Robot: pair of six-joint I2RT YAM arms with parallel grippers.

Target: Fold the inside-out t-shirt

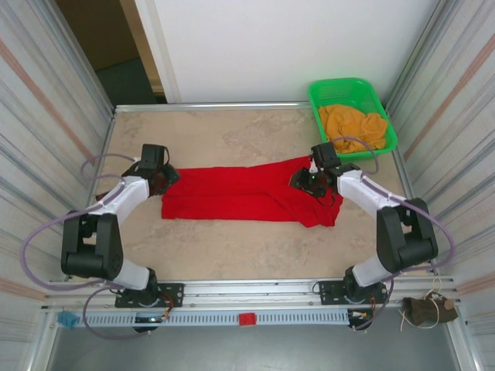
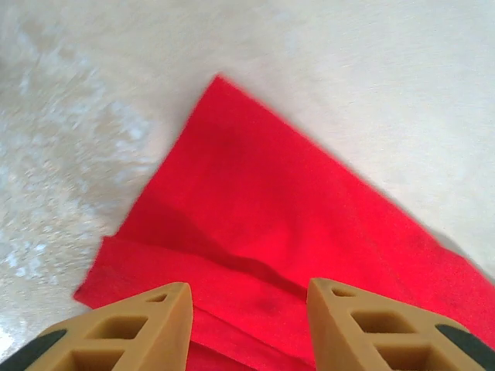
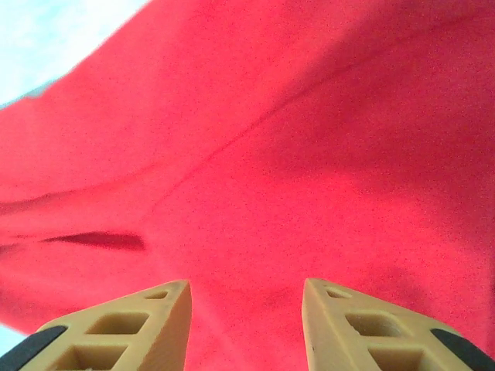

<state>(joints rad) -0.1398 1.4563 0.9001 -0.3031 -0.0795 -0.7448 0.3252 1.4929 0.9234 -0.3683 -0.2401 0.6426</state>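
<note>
Over t-shirt (image 1: 232, 199): L end effector (image 2: 247, 297), R end effector (image 3: 246, 297), splayed, prob. hovering

t-shirt (image 1: 247, 193): soft red cloth, matt, with a fine knit grain close up (a few shallow creases)
surface (image 1: 232, 131): pale marbled stone-look top, smooth, faint sheen
left tool (image 2: 247, 284): tan plastic, matt, moulded with hollow cells
right tool (image 3: 246, 282): the same tan matt plastic
basket (image 1: 337, 82): bright green plastic, glossy
orange-yellow cloth (image 1: 352, 124): matt fabric, crumpled
rail (image 1: 255, 290): bare metal, dull grey shine
</note>
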